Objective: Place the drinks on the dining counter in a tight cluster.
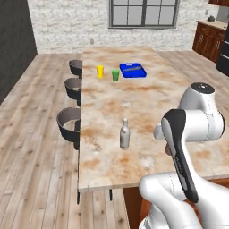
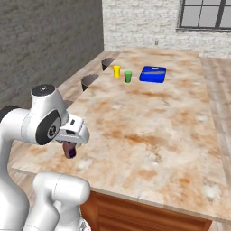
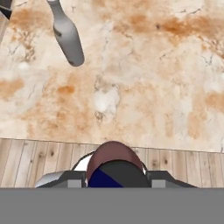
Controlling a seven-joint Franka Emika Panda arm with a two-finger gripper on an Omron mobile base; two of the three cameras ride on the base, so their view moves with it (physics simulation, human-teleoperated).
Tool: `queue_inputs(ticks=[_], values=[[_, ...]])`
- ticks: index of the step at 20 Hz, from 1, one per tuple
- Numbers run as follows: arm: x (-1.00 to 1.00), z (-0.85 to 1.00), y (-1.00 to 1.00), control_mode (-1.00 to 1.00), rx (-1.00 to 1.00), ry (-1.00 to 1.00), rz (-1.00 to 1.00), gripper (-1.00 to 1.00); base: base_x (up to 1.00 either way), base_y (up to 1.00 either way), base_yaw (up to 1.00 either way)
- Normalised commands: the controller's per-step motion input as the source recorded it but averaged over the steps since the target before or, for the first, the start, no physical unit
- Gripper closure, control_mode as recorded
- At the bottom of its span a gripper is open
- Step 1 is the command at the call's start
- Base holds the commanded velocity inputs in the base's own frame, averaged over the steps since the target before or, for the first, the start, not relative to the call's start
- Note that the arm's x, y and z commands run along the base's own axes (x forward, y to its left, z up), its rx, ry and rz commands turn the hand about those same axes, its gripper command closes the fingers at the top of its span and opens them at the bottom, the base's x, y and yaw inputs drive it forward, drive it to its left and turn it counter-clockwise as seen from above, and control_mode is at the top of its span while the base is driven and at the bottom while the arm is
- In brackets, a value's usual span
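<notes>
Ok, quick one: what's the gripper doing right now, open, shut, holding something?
Gripper: shut on the short dark-brown bottle, held above the near edge of the beige-and-rust marbled dining counter.

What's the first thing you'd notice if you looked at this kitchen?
The hand, near the close edge of the marbled dining counter, is shut on a short dark-brown bottle. A grey glass bottle stands upright nearby. At the far end sit a yellow cup, green cup and blue tray.
</notes>
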Motion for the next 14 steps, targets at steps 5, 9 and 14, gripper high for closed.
queue_inputs(ticks=[5, 9, 14], values=[[0.0, 0.0, 0.0, 1.0, 0.0, 0.0, 0.0, 1.0, 0.0, 0.0, 0.0], [0.0, 0.0, 0.0, 1.0, 0.0, 0.0, 0.0, 1.0, 0.0, 0.0, 0.0], [0.36, 0.0, 0.0, -1.0, 0.0, 0.0, 0.06, 1.0, 0.0, 0.0, 0.0]])
